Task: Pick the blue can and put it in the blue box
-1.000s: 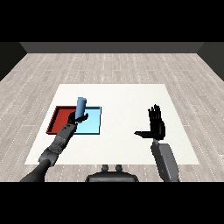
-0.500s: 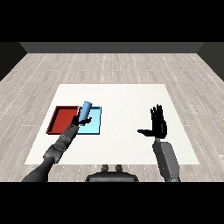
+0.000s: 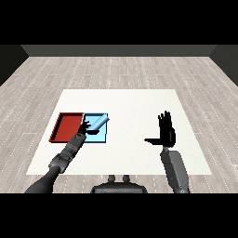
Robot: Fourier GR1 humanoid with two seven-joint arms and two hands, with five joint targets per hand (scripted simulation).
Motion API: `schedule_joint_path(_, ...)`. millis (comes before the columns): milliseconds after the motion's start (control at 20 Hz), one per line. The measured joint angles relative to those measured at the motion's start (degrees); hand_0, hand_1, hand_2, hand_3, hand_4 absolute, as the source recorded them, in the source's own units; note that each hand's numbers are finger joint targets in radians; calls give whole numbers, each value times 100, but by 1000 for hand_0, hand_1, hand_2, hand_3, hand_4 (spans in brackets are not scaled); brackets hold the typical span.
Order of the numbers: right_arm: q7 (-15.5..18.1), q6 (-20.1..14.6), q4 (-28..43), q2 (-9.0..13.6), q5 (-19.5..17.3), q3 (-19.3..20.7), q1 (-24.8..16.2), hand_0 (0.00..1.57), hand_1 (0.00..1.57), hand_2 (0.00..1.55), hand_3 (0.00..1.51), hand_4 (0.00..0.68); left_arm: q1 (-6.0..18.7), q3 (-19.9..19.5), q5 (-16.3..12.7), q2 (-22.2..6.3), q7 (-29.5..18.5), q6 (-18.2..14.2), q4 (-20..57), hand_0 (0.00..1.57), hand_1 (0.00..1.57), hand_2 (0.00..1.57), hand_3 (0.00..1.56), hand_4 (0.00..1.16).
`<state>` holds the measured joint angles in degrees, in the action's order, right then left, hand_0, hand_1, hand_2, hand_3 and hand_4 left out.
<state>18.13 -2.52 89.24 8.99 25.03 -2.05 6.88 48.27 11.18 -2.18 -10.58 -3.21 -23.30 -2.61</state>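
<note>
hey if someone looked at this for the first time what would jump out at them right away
Probably the red tray and the light blue tray lying side by side left of centre on the white table. Over the blue one, the left hand has let go of the blue can, which is tilted well over. On the right, the right hand stands raised with straight fingers, holding nothing.

A white table [image 3: 135, 104] stands on a pale wooden floor [image 3: 116, 69]. Two shallow trays lie directly on its left side, touching side by side: a red tray [image 3: 65, 128] on the left and a light blue tray [image 3: 103, 135] on its right.
</note>
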Motion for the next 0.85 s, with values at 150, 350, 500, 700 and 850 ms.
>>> schedule_joint_path(150,-49,28,49,25,30,49,25,0,0,0,0,0,-120,-143,-96,27,-274,-328,-128,0,0,0,0,0)
schedule_joint_path(350,-91,123,186,42,111,51,-103,0,0,0,0,0,-346,-566,-458,71,-1106,-1096,-619,0,0,0,0,0)
schedule_joint_path(500,-201,100,239,42,139,48,-23,0,0,0,0,0,-478,-813,-668,17,-1939,-1204,-1218,0,0,0,0,0)
schedule_joint_path(700,-198,108,276,31,112,22,-100,0,0,0,0,0,-886,-910,-842,32,-3042,-710,-2145,0,0,0,0,0)
schedule_joint_path(850,-227,129,230,143,56,71,-100,0,0,0,0,0,-1255,-861,-956,178,-3619,-321,-2926,0,0,0,0,0)
